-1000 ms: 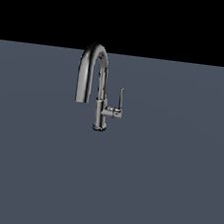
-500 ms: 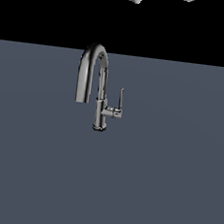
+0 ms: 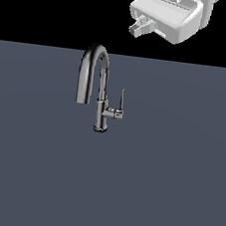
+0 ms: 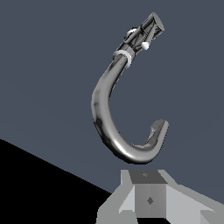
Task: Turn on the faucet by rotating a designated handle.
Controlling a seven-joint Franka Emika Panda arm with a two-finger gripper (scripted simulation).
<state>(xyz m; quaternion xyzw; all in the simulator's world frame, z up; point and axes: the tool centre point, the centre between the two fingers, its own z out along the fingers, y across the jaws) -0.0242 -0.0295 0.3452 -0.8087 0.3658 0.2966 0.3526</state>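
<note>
The faucet (image 3: 102,83) is a dark chrome gooseneck tap standing upright on a grey surface in the middle of the exterior view. Its handle (image 3: 122,98) is a thin lever rod pointing up from a short stub on the body's side, toward the exterior view's right. My gripper (image 3: 140,27) hangs high above and to the exterior view's right of the faucet, well apart from it, with its fingers together and empty. The wrist view looks down on the arched spout (image 4: 105,113), with the fingers (image 4: 148,197) at the frame's edge. The handle is seen nearly end-on there, beside the body (image 4: 141,43).
A flat dark grey surface (image 3: 178,173) spreads around the faucet. Black background lies beyond its far edge. Nothing else stands near the faucet.
My gripper has come into the exterior view from the top right and moved lower, toward the faucet. The faucet and its handle have not moved.
</note>
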